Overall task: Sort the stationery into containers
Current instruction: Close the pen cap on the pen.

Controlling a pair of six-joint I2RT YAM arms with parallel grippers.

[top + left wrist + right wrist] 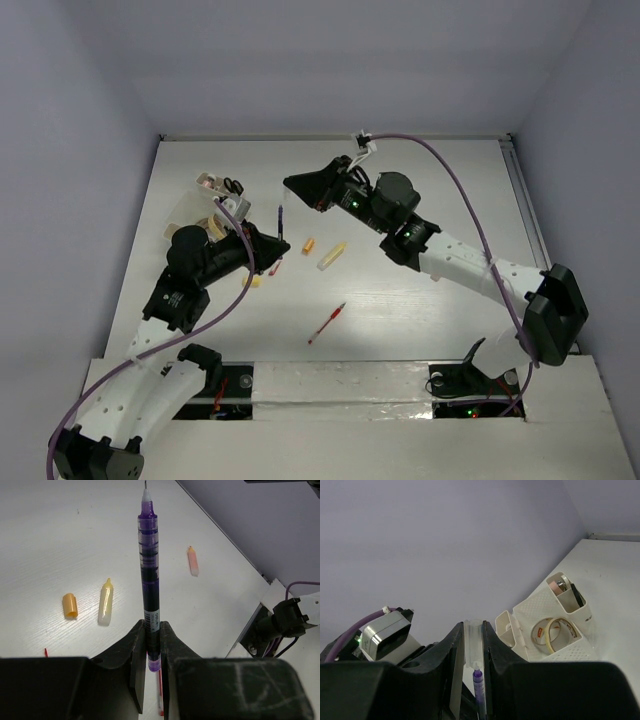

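My left gripper (152, 628) is shut on the lower end of a purple pen (149, 565), whose bare tip points away from the wrist. In the top view the left gripper (274, 244) holds that pen (277, 222) up above the table. My right gripper (474, 628) is shut on a clear pen cap (473, 639), and the purple pen tip (478, 679) sits just at the cap's mouth. In the top view the right gripper (291, 184) is directly beyond the pen. The whitish divided container (540, 605) holds tape rolls (551, 632) and black scissors (576, 594).
On the table lie an orange cap (70, 605), a pale yellow marker (105, 602), a pink-orange bit (193, 561) and a red pen (327, 323). The container (196, 207) stands at the far left. A yellow bit (250, 282) lies beside the left arm.
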